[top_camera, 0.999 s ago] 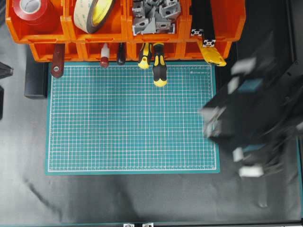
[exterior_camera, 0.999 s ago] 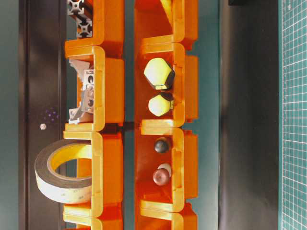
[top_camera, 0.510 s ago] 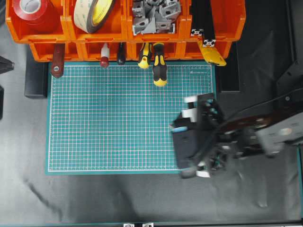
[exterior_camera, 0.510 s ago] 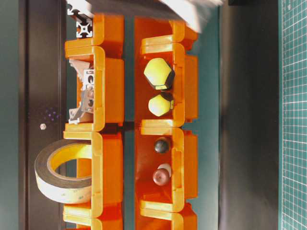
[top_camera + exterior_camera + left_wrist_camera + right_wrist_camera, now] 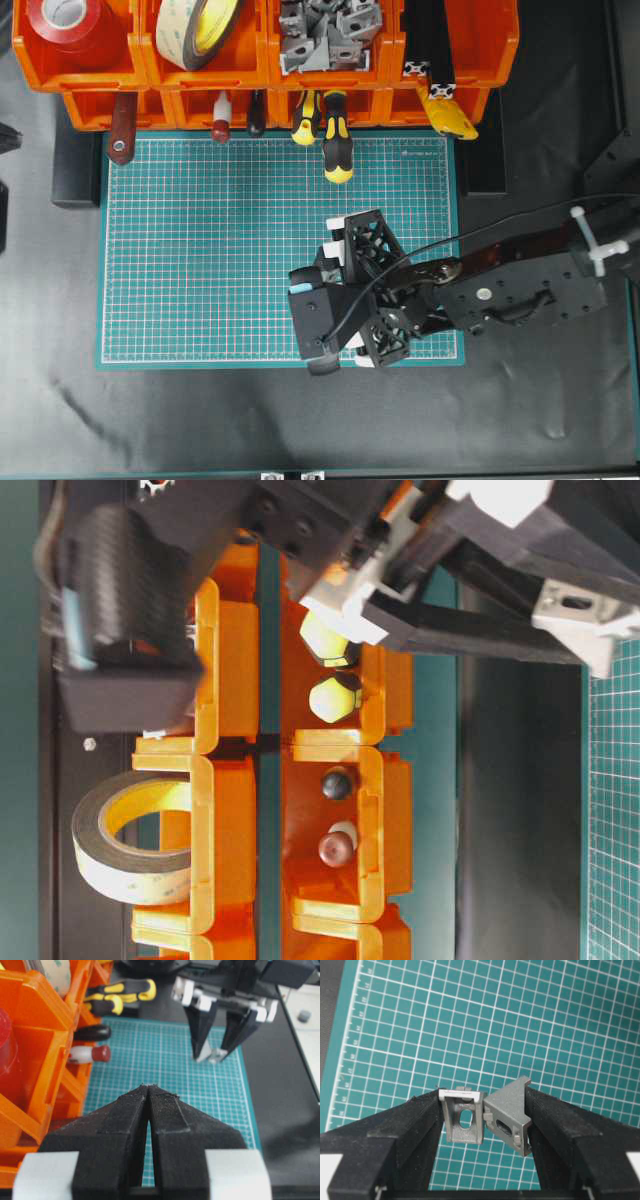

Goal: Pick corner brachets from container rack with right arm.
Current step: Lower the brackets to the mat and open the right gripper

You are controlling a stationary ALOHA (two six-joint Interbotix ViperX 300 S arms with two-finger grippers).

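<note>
My right gripper (image 5: 484,1097) hangs over the green cutting mat (image 5: 470,1020) and is shut on two silver-grey corner brachets, one (image 5: 465,1115) against the left finger and one (image 5: 507,1110) against the right, side by side. Overhead, the right gripper (image 5: 375,290) is above the mat's lower right part, well away from the orange container rack (image 5: 240,70). More corner brachets (image 5: 325,35) lie in an upper bin of the rack. The left wrist view shows the right gripper (image 5: 212,1052) pointing down with the grey pieces at its tips. My left gripper (image 5: 148,1087) is shut and empty beside the rack (image 5: 35,1045).
Two yellow-and-black screwdriver handles (image 5: 336,140) stick out of the lower bins over the mat's top edge. Black extrusion bars (image 5: 428,50), a beige tape roll (image 5: 200,30) and a red tape roll (image 5: 65,20) fill other bins. Black cloth surrounds the mat (image 5: 200,250).
The right arm has swept from the right edge leftward and now hangs over the mat's lower right. The rack and the left gripper have not moved.
</note>
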